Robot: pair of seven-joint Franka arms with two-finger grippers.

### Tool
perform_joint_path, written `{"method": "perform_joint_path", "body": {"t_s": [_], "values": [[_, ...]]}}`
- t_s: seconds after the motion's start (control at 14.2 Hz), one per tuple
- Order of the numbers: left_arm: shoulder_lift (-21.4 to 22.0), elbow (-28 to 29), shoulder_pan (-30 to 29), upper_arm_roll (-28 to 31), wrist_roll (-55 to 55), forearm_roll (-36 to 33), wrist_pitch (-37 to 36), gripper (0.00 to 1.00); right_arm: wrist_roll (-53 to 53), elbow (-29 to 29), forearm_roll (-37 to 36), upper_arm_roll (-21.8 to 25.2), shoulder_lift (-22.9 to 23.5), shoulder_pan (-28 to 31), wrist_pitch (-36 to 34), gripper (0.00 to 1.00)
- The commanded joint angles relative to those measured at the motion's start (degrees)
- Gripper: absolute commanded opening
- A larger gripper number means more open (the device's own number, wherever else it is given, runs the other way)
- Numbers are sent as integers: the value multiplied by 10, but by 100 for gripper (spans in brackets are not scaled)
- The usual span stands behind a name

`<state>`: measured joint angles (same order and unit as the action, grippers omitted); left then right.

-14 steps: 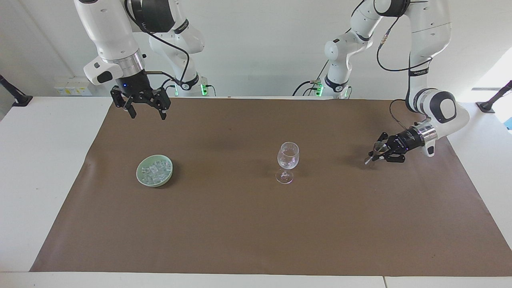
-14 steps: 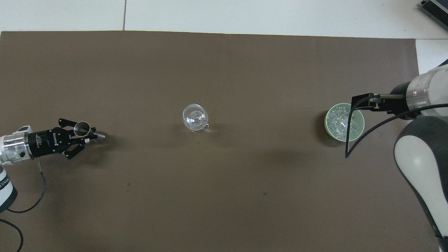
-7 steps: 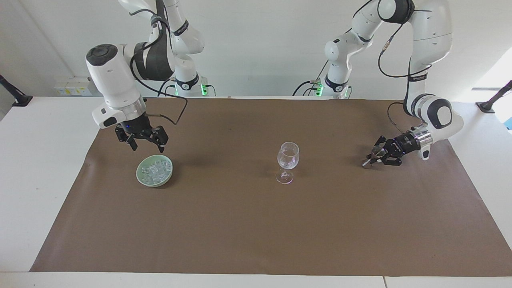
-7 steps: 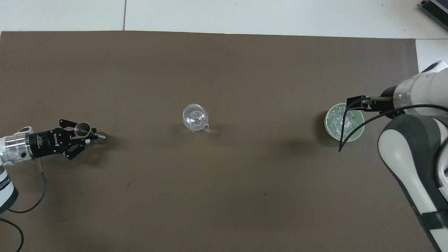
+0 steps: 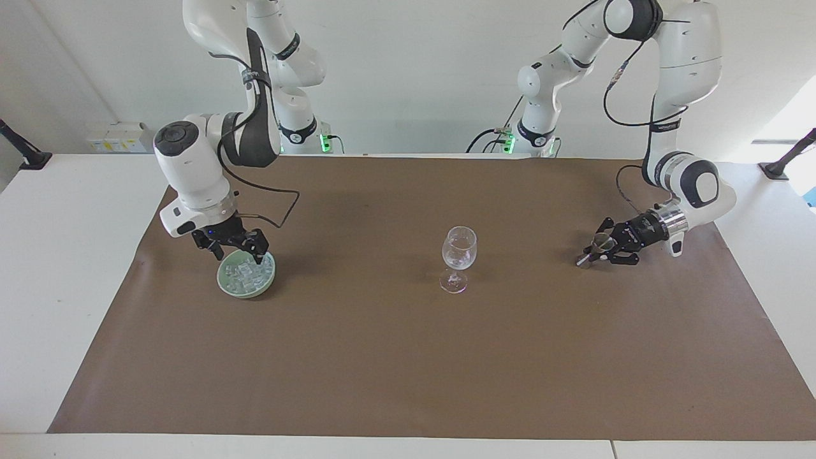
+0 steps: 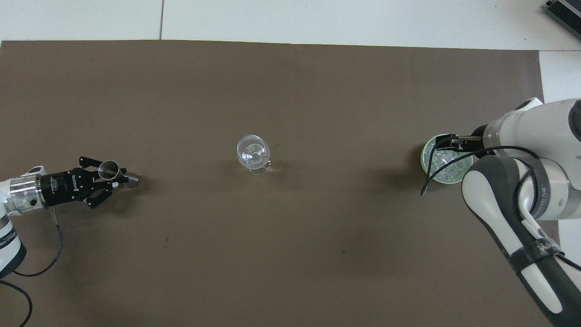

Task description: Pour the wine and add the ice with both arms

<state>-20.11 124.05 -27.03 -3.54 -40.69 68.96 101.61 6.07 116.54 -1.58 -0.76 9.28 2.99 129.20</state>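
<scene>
The ice (image 5: 246, 275) lies as a heap of small clear cubes in a shallow pale green bowl (image 5: 224, 281), which stands on the brown mat (image 5: 408, 357) toward the right arm's end of the table. The right gripper (image 5: 238, 254) hangs right over the bowl, pointing down, its two fingertips spread apart with nothing between them. The right arm (image 5: 191, 166) bends sharply above it, wrist turned down, a black cable looping beside it.

The wine glass (image 5: 459, 258) stands upright near the middle of the mat, well apart from the bowl; whether it holds any liquid cannot be told.

Toward the left arm's end of the table, the left gripper (image 5: 596, 250) lies low and almost level over the mat, its fingers clasped on a small metal measuring cup (image 6: 109, 169). The cup is about upright, its open mouth showing in the overhead view, its narrow end touching or just above the mat. The left arm (image 5: 682, 185) folds down from above, with the wrist turned sideways.
</scene>
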Motion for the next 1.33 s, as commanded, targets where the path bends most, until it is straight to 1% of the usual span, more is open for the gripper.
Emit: {"method": "perform_joint_path", "body": {"t_s": [0.0,0.07,0.14,0.21,0.28,0.35,0.42,0.56,0.7,0.91,1.05,1.12,1.19,1.26], "values": [[-9,-11,-12,-5,6,-4,-9,46,-15,4,-13,-5,16,14,27,88],[-9,-12,-12,-5,6,-6,-10,62,-13,5,-13,-5,22,13,31,87],[-9,-14,-12,-5,5,-7,-10,91,-13,8,-13,-5,23,14,31,85],[-9,-19,-12,-4,5,-8,-13,100,-13,11,-13,-5,22,14,31,85],[-9,-26,-12,-4,5,-12,-18,100,-13,12,-13,-5,21,14,31,84],[-11,-36,-13,-4,5,-24,-25,100,-12,18,-13,-5,20,14,31,79],[-12,-46,-14,-4,4,-41,-31,100,-12,20,-13,-6,19,13,29,67],[-18,-70,-26,-4,4,-76,-42,100,-12,21,-13,-5,19,15,27,37],[-25,-99,-37,-4,5,-116,-56,100,-12,20,-13,-6,16,16,26,1],[-35,-147,-49,-4,9,-169,-85,100,-7,15,-11,-6,-14,15,21,0],[-36,-152,-54,-4,15,-179,-89,100,0,14,-8,-7,-38,11,17,0],[-36,-156,-55,-4,31,-180,-94,100,1,12,-7,-9,-60,6,-1,0],[-35,-162,-55,-4,45,-187,-100,100,4,-2,-4,-13,-74,2,-28,0],[-33,-170,-57,-4,60,-212,-102,100,12,-22,-3,-17,-80,-9,-59,0]]}}
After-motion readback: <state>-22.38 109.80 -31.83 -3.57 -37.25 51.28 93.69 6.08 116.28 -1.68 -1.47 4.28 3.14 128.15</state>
